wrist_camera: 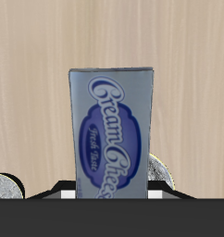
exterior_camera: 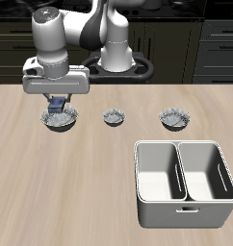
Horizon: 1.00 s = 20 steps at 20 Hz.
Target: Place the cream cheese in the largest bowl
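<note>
1. While I hang just above the largest bowl (exterior_camera: 59, 119), my claw (exterior_camera: 59, 102) is clamped on the cream cheese (wrist_camera: 110, 131), which fills my wrist view upright (label readable).
2. The box sits over that bowl, not yet inside; whether it touches the rim I cannot tell.
3. Along the same row stand the smallest bowl (exterior_camera: 113, 117) and the medium bowl (exterior_camera: 173, 118), well apart.
4. Nearer the table's front edge stands a white two-compartment bin (exterior_camera: 183, 183), clear of my path.
5. Nothing lies between box and bowl.
</note>
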{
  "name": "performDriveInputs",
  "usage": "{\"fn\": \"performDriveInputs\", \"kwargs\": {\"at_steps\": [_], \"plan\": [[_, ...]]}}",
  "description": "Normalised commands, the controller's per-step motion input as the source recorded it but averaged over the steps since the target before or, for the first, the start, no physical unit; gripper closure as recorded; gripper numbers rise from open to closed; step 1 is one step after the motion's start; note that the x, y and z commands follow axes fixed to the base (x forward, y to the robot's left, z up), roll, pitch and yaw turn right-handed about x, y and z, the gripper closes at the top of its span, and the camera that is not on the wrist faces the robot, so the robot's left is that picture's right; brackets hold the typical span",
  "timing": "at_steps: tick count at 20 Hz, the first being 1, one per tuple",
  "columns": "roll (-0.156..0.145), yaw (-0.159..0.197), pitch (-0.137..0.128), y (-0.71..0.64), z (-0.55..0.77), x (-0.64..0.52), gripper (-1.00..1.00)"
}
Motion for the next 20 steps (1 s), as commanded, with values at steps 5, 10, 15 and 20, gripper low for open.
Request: {"fn": "performDriveInputs", "kwargs": {"at_steps": [5,10,15,20], "plan": [[-0.008,-0.004,0.006,-0.03,0.0,-0.32,1.0],[0.011,0.006,-0.023,0.0,0.01,-0.42,1.0],[-0.02,-0.006,0.003,-0.07,-0.02,-0.27,1.0],[-0.019,0.004,0.019,-0.04,-0.07,-0.23,1.0]]}}
